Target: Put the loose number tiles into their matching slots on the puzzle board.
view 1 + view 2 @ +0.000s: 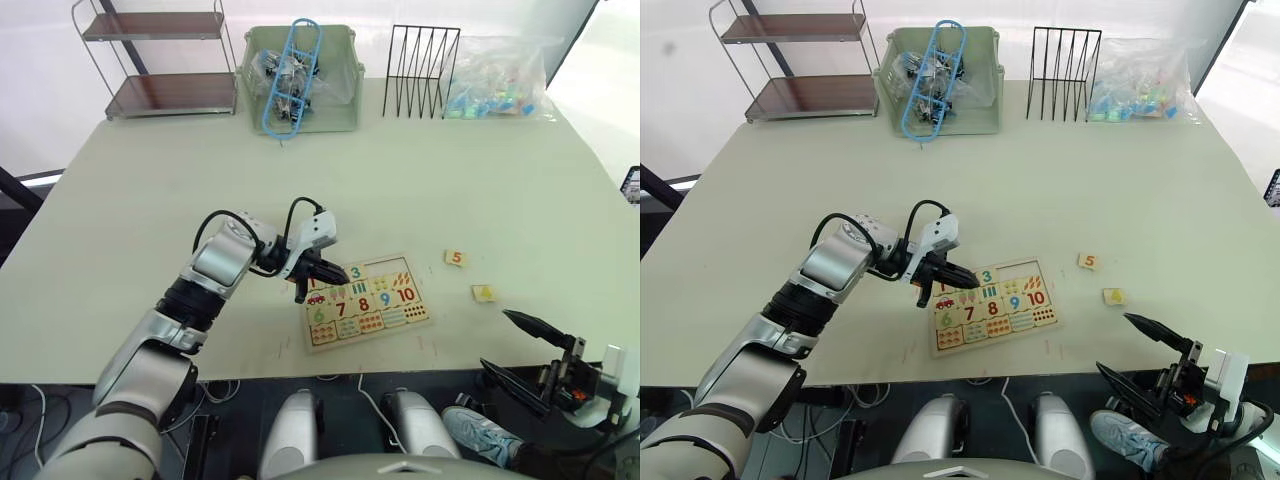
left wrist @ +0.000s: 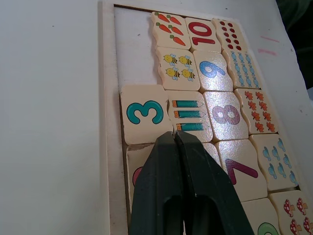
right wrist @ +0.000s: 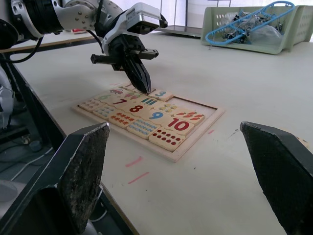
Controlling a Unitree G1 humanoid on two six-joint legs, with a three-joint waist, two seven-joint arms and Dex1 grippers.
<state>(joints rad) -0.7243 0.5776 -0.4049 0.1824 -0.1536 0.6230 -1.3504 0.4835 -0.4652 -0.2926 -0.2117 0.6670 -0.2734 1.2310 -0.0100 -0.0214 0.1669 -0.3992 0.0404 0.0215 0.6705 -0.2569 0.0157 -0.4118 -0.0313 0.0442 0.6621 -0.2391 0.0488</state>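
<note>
Left pincer (image 2: 174, 134), fingers pressed together, tip beside green 3 tile (image 2: 143, 112) in flat light-wood puzzle board (image 1: 365, 300). Right pincer (image 3: 186, 171) spread wide off pale desk (image 1: 400, 180).

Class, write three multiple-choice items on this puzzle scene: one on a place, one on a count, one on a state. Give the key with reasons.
1. Where is the 3 tile?
A in the board
B in the basket
C on the shelf

2. How many loose tiles lie on the table right of the board?
A none
B two
C four

3. How are the left gripper's fingers?
A wide open
B shut
C holding a hanger

Key: 1 A, it sits in the slot row; 2 B, the 5 tile and another tile; 3 B, fingers pressed together.
</note>
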